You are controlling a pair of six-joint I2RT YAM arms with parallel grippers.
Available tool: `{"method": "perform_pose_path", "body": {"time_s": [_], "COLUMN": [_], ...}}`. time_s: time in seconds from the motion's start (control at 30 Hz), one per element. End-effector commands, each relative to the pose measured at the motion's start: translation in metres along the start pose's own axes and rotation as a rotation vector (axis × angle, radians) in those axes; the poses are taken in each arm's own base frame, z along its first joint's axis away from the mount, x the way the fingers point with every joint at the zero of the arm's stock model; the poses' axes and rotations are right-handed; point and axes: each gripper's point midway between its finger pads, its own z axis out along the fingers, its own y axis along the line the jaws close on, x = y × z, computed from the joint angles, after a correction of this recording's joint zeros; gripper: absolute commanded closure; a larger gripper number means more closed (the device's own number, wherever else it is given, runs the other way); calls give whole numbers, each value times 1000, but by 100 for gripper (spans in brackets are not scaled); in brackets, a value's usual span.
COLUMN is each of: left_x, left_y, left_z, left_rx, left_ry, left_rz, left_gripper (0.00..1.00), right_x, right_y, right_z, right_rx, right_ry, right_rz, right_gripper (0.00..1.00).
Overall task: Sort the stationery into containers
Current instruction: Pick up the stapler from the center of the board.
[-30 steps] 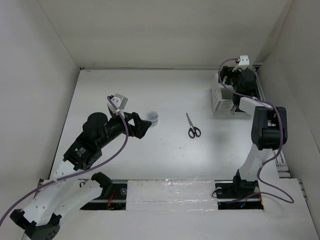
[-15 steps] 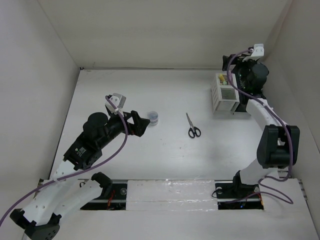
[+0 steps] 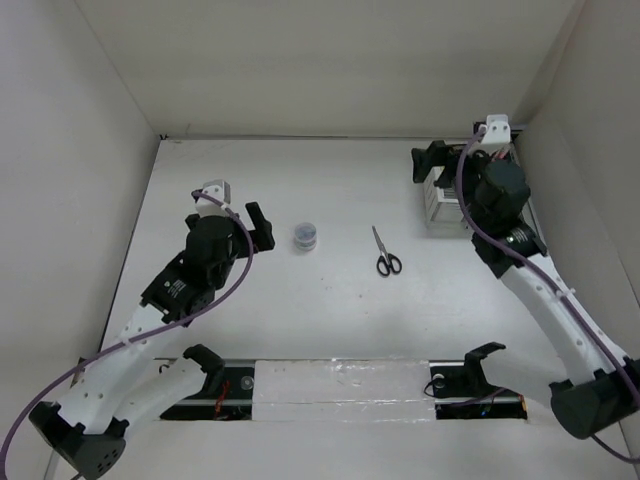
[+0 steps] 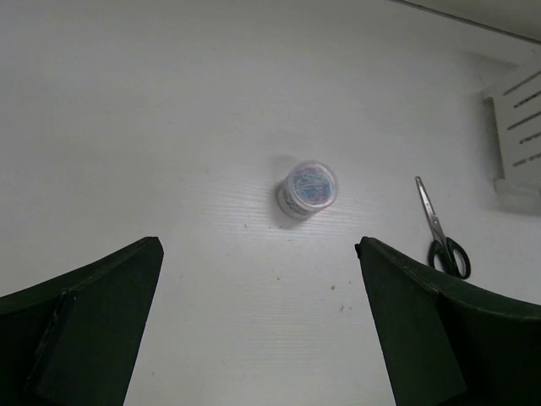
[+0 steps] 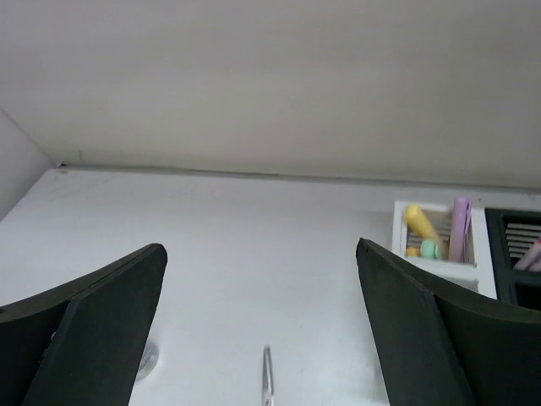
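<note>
A small round clear container (image 3: 306,236) lies left of centre on the table; it also shows in the left wrist view (image 4: 308,188). Black-handled scissors (image 3: 383,255) lie to its right and show in the left wrist view (image 4: 439,233). My left gripper (image 3: 256,226) is open and empty, a little left of the container (image 4: 258,247). My right gripper (image 3: 430,168) is open and empty, raised beside the white organizer (image 3: 440,205). The right wrist view shows the white organizer (image 5: 436,260) holding yellow, purple, green and orange highlighters (image 5: 461,227), and the black organizer (image 5: 510,254) beside it.
White walls enclose the table on the left, back and right. The organizers stand at the back right corner. The arm bases and a rail (image 3: 340,380) run along the near edge.
My right arm has risen higher beside the organizers. My left gripper has drawn back left, away from the container.
</note>
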Motion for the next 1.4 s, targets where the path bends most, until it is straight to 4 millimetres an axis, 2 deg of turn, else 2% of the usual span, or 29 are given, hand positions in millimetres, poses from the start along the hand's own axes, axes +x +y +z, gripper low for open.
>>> {"method": "perform_pose_path", "body": {"time_s": [0.0, 0.07, 0.13, 0.17, 0.27, 0.37, 0.47, 0.53, 0.7, 0.77, 0.83, 0.87, 0.9, 1.0, 1.07, 1.1, 1.23, 1.27, 1.33, 1.37], "left_x": [-11, -7, 1, -3, -13, -24, -29, -32, -34, -32, -26, -25, -22, -14, -13, -11, -5, 2, -1, 2], "left_y": [8, 7, 9, 8, 14, 11, 0, 1, 15, 17, 11, 9, 7, -6, -9, -4, 0, -1, -7, -7], "left_z": [6, 9, 14, 14, 11, 1, -7, -11, -13, -13, -9, -9, -6, 1, 8, 10, 14, 18, 17, 19], "left_rx": [-76, -87, -109, -122, -183, -157, -62, -51, -113, -118, -84, -76, -72, -35, -49, -80, -107, -111, -97, -103], "left_ry": [-15, 5, 43, 35, 4, -26, -46, -62, -102, -94, -66, -61, -46, 18, 42, 46, 65, 94, 102, 112], "left_rz": [-36, -37, -28, -52, -125, -191, -178, -176, -169, -143, -125, -125, -131, -125, -102, -93, -87, -76, -107, -101], "left_gripper": [0, 0, 0, 0, 0, 0, 0, 0, 0, 0, 0, 0, 0, 0, 0, 0, 0, 0, 0, 0], "right_x": [15, 29, 30, 40, 51, 60, 84, 92, 138, 152, 164, 162, 172, 171, 183, 192, 208, 223, 238, 240], "right_y": [3, 11, 22, 32, 41, 45, 56, 56, 56, 47, 40, 31, 29, 22, 15, 4, -7, -12, -29, -29], "right_z": [-37, -50, -56, -64, -73, -75, -76, -76, -70, -71, -70, -68, -71, -72, -75, -79, -73, -73, -76, -75], "right_rx": [25, 24, 12, -15, -17, -7, -52, -44, -39, 5, 64, 116, 129, 96, 118, 153, 195, 205, 255, 261], "right_ry": [75, 136, 166, 216, 274, 304, 399, 422, 550, 596, 620, 602, 624, 612, 659, 699, 740, 773, 835, 852], "right_rz": [34, 35, 71, 68, 93, 114, 112, 99, 78, 65, 80, 92, 98, 87, 63, 35, 50, 51, 56, 52], "right_gripper": [0, 0, 0, 0, 0, 0, 0, 0, 2, 3, 4, 4, 4, 6, 7, 7, 9, 9, 14, 14]}}
